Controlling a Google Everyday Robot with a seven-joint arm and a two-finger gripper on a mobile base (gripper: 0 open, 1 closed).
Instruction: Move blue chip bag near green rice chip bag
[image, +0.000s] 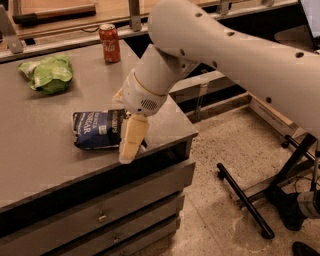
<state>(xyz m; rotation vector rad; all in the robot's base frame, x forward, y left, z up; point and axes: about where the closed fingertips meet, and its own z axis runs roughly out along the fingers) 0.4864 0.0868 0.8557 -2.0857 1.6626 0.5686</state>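
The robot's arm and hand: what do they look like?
The arm is a thick, smooth, off-white tube with small dark holes dotted along it and a thin tan ring at the rounded wrist, which has a speckled grille. The hand, at the grey table's front edge by the dark navy glossy chip bag, is pale cream-yellow and tapered. No cables show.

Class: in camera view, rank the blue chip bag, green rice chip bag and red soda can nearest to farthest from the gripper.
1. Blue chip bag, beside the gripper.
2. Green rice chip bag, back left; red soda can, back: too close to call.
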